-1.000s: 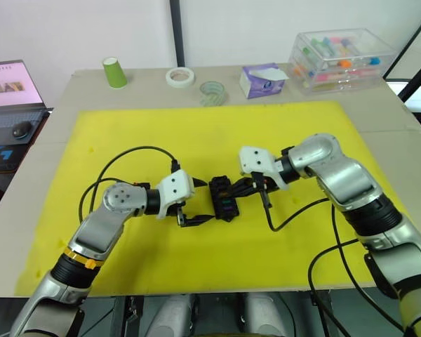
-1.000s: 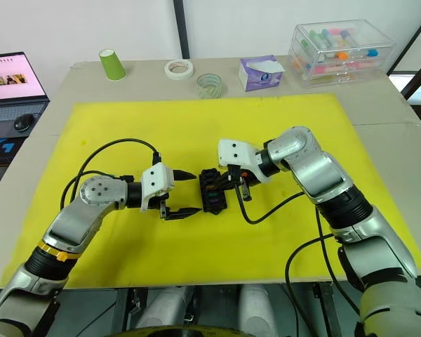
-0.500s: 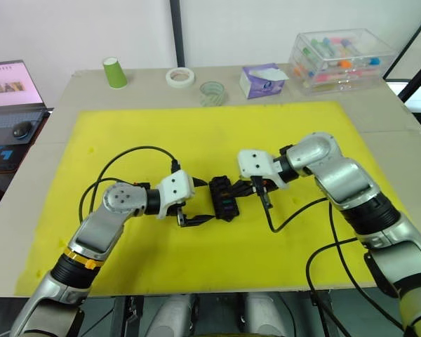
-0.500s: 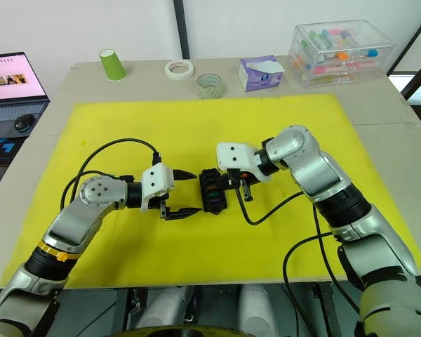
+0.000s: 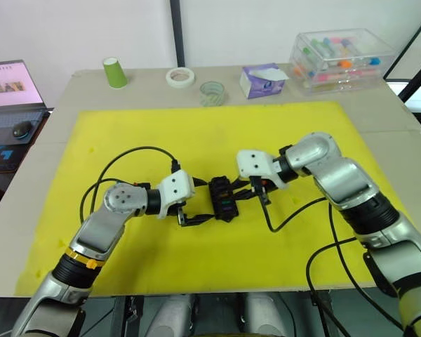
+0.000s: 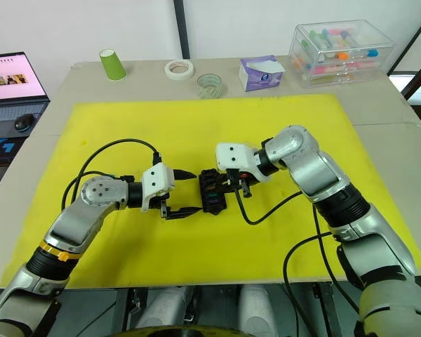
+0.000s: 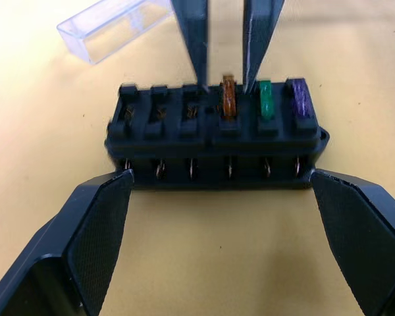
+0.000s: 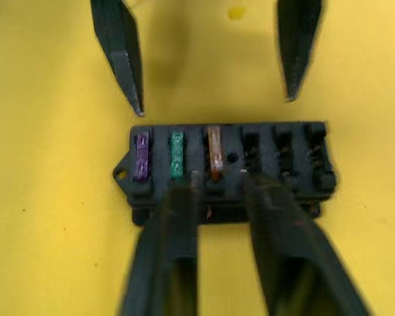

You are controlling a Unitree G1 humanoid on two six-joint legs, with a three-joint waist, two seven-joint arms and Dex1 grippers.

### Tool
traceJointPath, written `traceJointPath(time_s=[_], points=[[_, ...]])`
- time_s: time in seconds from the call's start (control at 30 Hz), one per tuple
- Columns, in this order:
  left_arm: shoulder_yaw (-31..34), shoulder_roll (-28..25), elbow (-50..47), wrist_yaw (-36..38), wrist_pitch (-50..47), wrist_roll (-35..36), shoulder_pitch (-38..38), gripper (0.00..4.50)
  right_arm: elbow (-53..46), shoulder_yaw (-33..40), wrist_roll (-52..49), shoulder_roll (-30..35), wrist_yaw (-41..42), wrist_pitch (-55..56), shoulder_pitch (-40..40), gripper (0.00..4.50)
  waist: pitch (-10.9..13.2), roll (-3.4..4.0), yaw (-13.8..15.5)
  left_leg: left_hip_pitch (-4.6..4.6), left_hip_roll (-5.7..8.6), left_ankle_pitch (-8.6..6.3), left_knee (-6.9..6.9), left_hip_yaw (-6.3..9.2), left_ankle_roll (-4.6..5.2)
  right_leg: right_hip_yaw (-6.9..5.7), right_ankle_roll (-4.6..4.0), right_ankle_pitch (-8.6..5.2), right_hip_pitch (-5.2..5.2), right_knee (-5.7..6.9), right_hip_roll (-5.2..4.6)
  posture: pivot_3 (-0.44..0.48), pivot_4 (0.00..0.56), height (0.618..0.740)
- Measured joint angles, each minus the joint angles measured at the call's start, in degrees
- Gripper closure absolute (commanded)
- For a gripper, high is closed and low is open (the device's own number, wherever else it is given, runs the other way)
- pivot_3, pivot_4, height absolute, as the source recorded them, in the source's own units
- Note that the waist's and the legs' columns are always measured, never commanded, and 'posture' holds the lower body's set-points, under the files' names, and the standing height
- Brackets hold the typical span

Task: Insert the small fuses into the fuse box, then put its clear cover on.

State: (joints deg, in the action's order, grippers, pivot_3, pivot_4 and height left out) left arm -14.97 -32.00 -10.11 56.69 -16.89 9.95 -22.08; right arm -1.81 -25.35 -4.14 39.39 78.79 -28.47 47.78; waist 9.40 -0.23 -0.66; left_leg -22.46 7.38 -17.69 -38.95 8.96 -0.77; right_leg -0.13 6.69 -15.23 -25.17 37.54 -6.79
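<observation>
Near the middle of the yellow mat (image 5: 196, 133), between our 2 grippers, sits the fuse box (image 5: 223, 198), flat on the mat with its slots facing up. From the left wrist view we count 6 slots in the row: 3 hold fuses, namely an orange fuse (image 7: 228, 101), a green fuse (image 7: 265, 108) and a purple fuse (image 7: 298, 99), and the other 3 slots look empty.

Our right gripper (image 8: 217, 174) is down on the box from its far side, with its 2 fingers close together, 1 on each side of the orange fuse. We can't quite tell if they're pinching it or just touching the box top beside it.

Our left gripper (image 5: 196, 202) is on the other side of the box with its fingers spread wide, but a bit narrower than the box is long. In its wrist view the fingertips (image 7: 95, 237) sit at the near long side of the box, a little inside its 2 ends, not clearly touching it.

Just past the box in the left wrist view lies the clear cover (image 7: 112, 27), resting on the mat, apart from the box.

Further back on the table (image 5: 91, 88) we've got a green cup (image 5: 114, 72), a white tape roll (image 5: 180, 76), a clear tape roll (image 5: 212, 93), a tissue pack (image 5: 262, 80) and a clear storage box (image 5: 342, 60). A laptop (image 5: 10, 95) sits off the table's left side.
</observation>
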Motion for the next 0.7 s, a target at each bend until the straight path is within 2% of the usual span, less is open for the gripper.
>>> traceJointPath(time_s=[0.43,0.53,0.6,0.7], points=[[0.01,-0.03,0.05,0.01,0.03,-0.01,-0.02,0.0,-1.23,1.99,-3.72,-0.49,0.02,-4.16,1.59,3.19,0.0,0.0,0.04,-0.01,0.01,0.0,0.0,0.0,0.0,0.0,0.0,0.0,-0.01,0.01,-0.02,0.0,0.15,0.74],[0.03,-0.03,0.6,0.01,0.08,-0.02,-0.11,0.0,-2.96,2.94,-5.54,-0.49,0.3,-5.08,2.43,3.82,0.0,0.0,0.08,-0.01,0.01,0.0,0.0,0.0,0.0,0.0,0.0,0.0,0.0,0.0,-0.02,0.0,0.15,0.74],[0.04,-0.03,0.75,0.01,0.14,-0.02,-0.11,0.0,-3.11,3.03,-6.08,-0.5,0.27,-5.44,2.41,4.49,0.0,0.0,0.09,-0.01,0.02,0.0,0.0,0.0,0.0,0.0,0.0,0.0,0.0,0.01,-0.02,0.0,0.15,0.74],[0.04,-0.03,0.92,0.01,0.23,-0.02,-0.19,0.0,-3.11,3.03,-6.19,-0.52,-0.08,-5.47,1.98,4.49,0.0,0.0,0.06,-0.01,0.01,0.0,0.0,0.0,0.0,0.0,0.0,0.0,-0.01,0.01,-0.02,0.0,0.15,0.74]])
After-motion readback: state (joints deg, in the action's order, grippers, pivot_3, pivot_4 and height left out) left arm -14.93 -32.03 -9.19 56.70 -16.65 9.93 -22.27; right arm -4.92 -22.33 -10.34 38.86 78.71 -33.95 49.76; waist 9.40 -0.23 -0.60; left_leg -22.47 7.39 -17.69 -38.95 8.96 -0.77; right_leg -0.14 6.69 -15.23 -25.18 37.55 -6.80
